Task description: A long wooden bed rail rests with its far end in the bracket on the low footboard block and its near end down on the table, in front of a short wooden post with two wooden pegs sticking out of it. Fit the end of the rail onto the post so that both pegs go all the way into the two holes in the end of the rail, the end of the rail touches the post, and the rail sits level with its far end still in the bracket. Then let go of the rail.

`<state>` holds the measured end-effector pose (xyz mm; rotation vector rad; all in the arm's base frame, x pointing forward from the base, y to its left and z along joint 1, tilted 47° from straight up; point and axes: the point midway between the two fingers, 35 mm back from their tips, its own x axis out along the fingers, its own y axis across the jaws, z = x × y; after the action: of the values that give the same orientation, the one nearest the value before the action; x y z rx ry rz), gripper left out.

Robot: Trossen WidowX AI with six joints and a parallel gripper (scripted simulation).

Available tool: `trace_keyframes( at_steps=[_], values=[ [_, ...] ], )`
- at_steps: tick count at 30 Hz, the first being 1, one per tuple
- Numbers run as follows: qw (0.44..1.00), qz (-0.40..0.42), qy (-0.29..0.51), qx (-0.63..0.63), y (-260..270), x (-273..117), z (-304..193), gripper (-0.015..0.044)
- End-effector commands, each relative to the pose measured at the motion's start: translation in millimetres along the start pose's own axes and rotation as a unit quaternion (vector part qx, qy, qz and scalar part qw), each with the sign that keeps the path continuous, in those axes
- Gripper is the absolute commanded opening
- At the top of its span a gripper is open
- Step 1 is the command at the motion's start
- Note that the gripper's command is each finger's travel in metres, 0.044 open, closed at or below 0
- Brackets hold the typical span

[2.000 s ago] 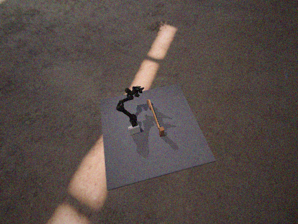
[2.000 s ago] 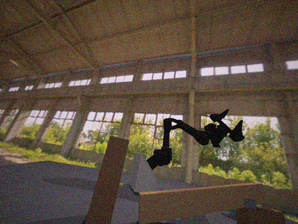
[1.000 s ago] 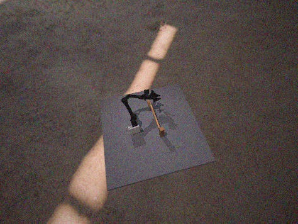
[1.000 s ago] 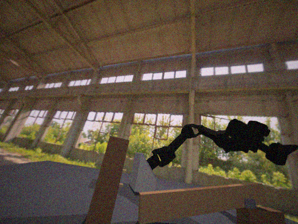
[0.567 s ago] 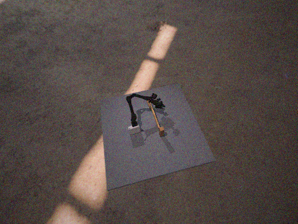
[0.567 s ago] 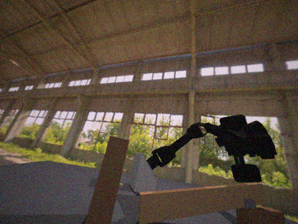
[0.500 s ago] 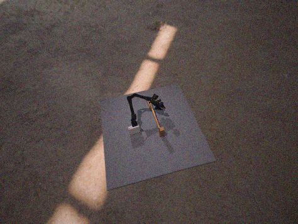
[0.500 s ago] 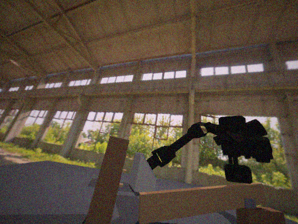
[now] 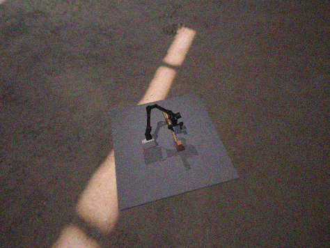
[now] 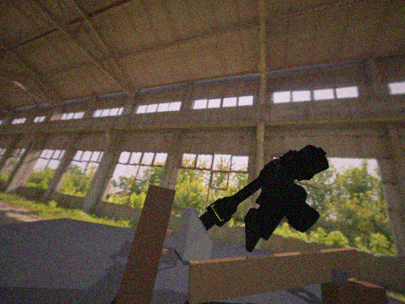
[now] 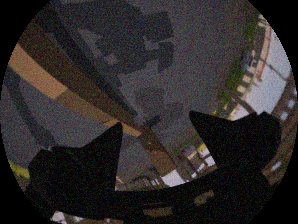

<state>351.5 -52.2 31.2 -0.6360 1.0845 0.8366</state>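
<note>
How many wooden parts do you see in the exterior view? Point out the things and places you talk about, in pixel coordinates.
3: the post (image 9: 179, 143) (image 10: 147, 243) (image 11: 160, 161) left of centre, the rail (image 9: 175, 137) (image 10: 256, 274) (image 11: 42, 80) to its right, and the footboard block (image 10: 355, 295) under the rail's far end. The pegs may be hidden.

Matt wood rail (image 9: 175, 138) (image 10: 265, 273) (image 11: 64, 96), matt blk end effector (image 9: 176, 127) (image 10: 273, 213) (image 11: 156, 119).
</note>
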Motion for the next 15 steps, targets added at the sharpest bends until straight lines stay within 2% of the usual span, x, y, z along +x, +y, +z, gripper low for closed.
trace_keyframes(
  at_steps=[1,15],
  values=[
    [0.948,0.15,-0.215,-0.178,40.2,7.4,-31.1,0.044],
    [0.944,0.15,-0.226,-0.187,40.4,7.2,-32.0,0.044]
  ],
)
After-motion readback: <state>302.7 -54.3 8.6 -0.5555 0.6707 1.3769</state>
